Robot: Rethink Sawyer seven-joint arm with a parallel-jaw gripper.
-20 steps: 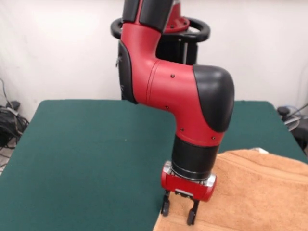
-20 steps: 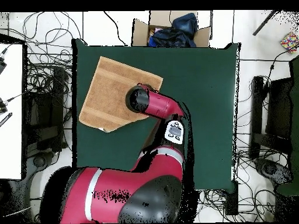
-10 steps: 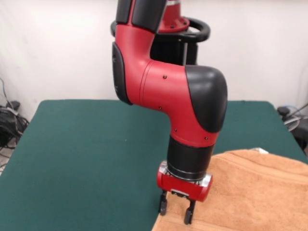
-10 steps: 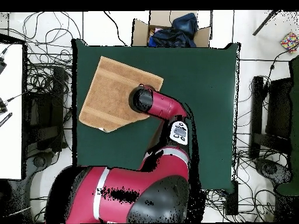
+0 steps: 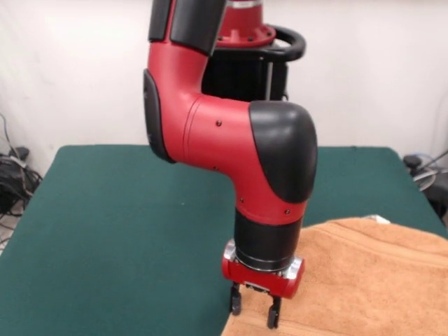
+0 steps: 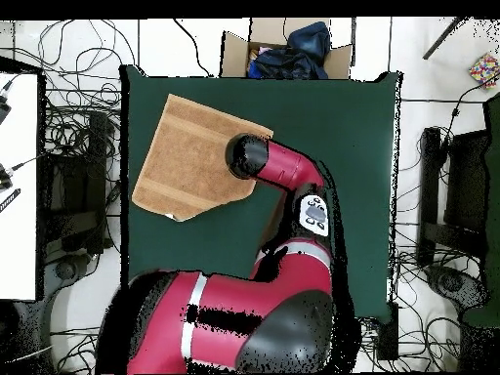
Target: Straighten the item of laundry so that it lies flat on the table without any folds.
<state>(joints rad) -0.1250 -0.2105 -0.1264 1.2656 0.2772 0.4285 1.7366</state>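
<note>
Across the counter (image 5: 119, 224), seen from the front, the red and black arm (image 5: 231, 154) bends down and fills the middle of the picture, hiding much of the green top behind it. Its gripper (image 5: 253, 310) hangs at the left edge of the orange-tan towel (image 5: 364, 280), which lies at the counter's lower right and runs out of the picture. The two dark fingers (image 5: 236, 301) stand wide open with nothing between them, their tips just over the towel's edge. A small white tag (image 5: 378, 219) shows at the towel's far edge. Cables (image 5: 14, 175) lie on the floor off the counter's left side.

From overhead, the towel (image 6: 190, 156) lies turned at an angle near the counter's (image 6: 332, 127) upper left corner, spread out with its border bands showing. The arm's wrist (image 6: 249, 156) covers the towel's right corner, so the gripper is hidden beneath it. A cardboard box (image 6: 283, 49) holding dark cloth stands beyond the counter's top edge, and tangled cables (image 6: 83, 127) lie along the left side.
</note>
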